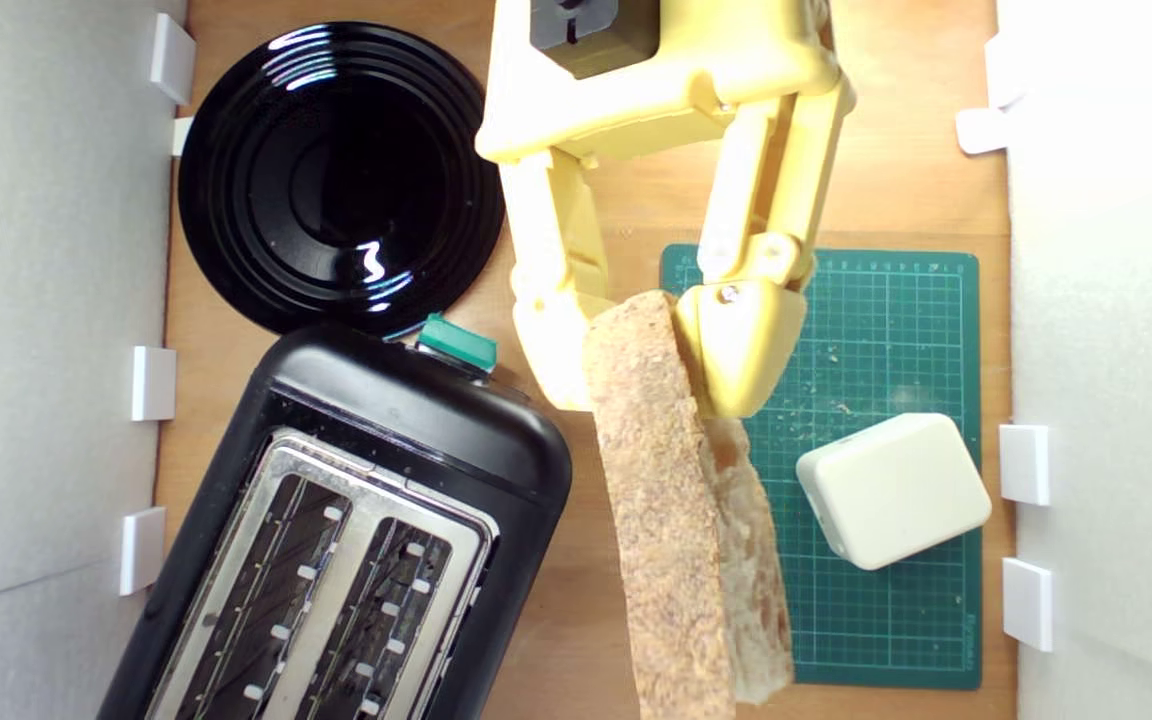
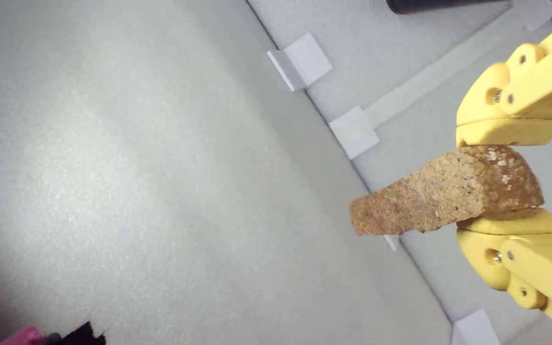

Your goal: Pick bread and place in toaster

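Exterior view: the yellow plastic gripper point(image 1: 641, 350) clamps one brown-crusted sourdough bread slice point(image 1: 671, 520), held aloft beside one glossy black two-slot toaster point(image 1: 336, 530), above the green cutting mat point(image 1: 876, 330). Align the crust parallel to a slot before descending. Also present: one round black plate point(image 1: 336, 175), one white block point(image 1: 893, 490).

Wrist view: both fingers point(image 2: 508, 132) press the bread point(image 2: 443, 191).

yellow pincer point(image 1: 641, 365), brown bread point(image 1: 671, 520), black toaster point(image 1: 436, 430), green gridded mat point(image 1: 886, 320).
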You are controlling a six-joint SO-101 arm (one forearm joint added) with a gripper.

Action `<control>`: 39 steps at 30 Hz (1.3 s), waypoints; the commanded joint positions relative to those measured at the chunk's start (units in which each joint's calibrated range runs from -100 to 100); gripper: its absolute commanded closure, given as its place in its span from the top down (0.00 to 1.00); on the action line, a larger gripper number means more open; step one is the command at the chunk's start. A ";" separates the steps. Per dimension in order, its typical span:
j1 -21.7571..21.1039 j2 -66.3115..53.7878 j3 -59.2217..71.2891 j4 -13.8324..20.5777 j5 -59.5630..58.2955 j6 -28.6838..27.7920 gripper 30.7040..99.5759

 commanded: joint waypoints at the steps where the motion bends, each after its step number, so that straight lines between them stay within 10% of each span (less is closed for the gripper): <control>1: 2.31 2.21 -11.85 0.05 7.39 4.89 0.44; 22: 18.75 4.04 -16.02 -0.04 28.29 18.70 0.44; 39: 21.01 8.79 -18.20 3.04 27.44 17.39 0.45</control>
